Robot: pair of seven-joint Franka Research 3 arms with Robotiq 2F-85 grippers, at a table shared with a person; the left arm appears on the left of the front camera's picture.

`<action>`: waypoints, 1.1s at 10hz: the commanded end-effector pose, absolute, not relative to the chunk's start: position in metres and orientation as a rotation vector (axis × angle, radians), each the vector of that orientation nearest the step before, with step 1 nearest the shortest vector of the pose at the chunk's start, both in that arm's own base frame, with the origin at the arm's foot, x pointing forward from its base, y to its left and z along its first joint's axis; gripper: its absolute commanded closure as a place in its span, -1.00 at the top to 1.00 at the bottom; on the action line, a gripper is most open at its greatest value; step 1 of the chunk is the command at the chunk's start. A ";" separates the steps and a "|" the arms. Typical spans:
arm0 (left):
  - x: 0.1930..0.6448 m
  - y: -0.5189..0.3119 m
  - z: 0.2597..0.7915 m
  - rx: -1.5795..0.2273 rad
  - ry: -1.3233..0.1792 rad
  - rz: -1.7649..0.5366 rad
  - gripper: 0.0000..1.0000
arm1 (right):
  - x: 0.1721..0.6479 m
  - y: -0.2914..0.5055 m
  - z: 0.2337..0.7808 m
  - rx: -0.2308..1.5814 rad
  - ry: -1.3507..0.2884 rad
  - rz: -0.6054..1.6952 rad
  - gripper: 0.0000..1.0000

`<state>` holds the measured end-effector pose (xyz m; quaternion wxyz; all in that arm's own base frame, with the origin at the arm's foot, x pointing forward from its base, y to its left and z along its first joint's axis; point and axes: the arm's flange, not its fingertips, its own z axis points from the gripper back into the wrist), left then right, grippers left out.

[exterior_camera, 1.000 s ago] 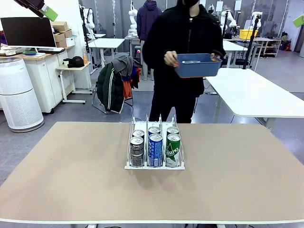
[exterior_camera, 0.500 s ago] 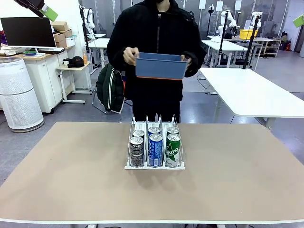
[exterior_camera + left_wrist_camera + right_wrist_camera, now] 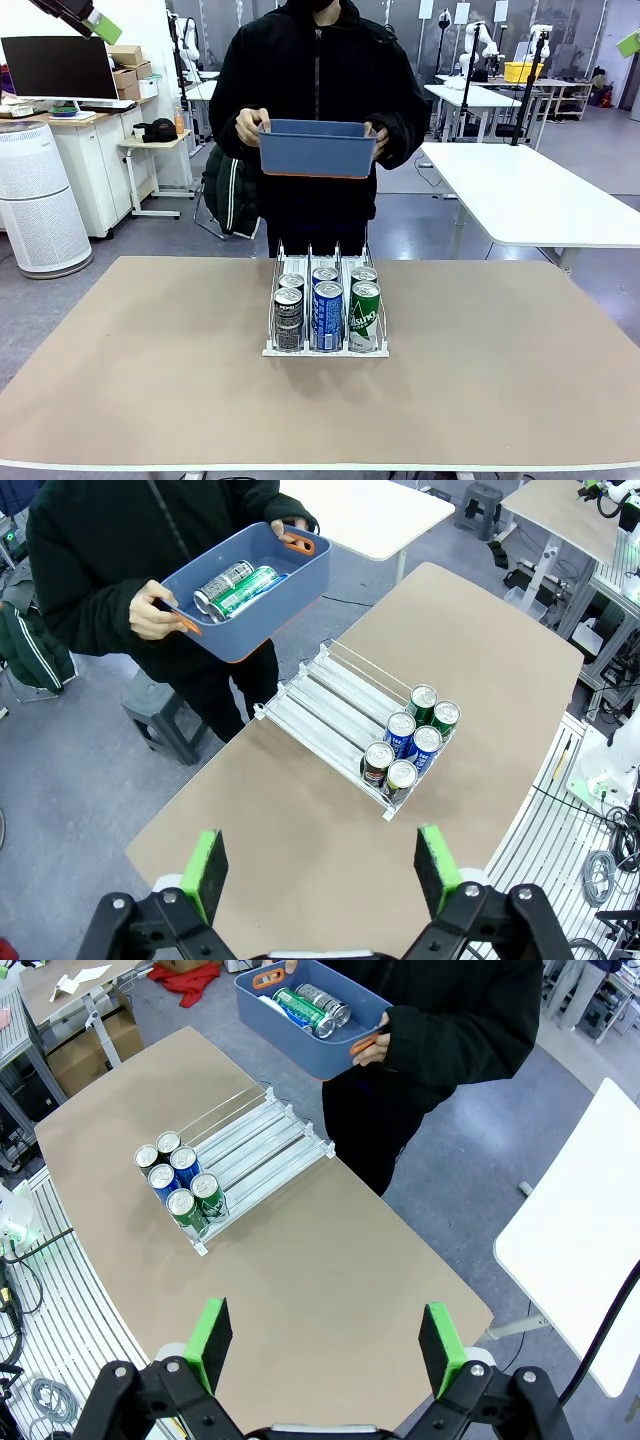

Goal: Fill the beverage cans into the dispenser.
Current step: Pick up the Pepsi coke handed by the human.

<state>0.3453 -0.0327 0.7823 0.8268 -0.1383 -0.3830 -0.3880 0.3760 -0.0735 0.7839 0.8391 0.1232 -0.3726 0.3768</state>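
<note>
At the table's middle, six beverage cans (image 3: 328, 302) are stood in the dispenser (image 3: 325, 351), and more are carried lying in the person's blue tub (image 3: 315, 150). The left gripper (image 3: 320, 865) and right gripper (image 3: 326, 1343) are spread wide and empty. The cans are judged rigid, smooth and slippery, best clasped mid-wall.

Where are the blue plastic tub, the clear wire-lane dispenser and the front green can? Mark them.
Blue plastic tub (image 3: 315, 150): front view, front wall.
Clear wire-lane dispenser (image 3: 328, 698): left wrist view, empty lane.
Front green can (image 3: 364, 315): front view, printed side.
</note>
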 end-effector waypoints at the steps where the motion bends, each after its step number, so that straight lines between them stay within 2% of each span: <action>1: 0.344 -0.033 0.782 -0.294 -0.818 -0.822 1.00 | 0.376 -0.072 0.783 0.271 -0.795 0.801 1.00; 11: 0.344 -0.033 0.782 -0.294 -0.818 -0.822 1.00 | 0.376 -0.072 0.783 0.271 -0.795 0.801 1.00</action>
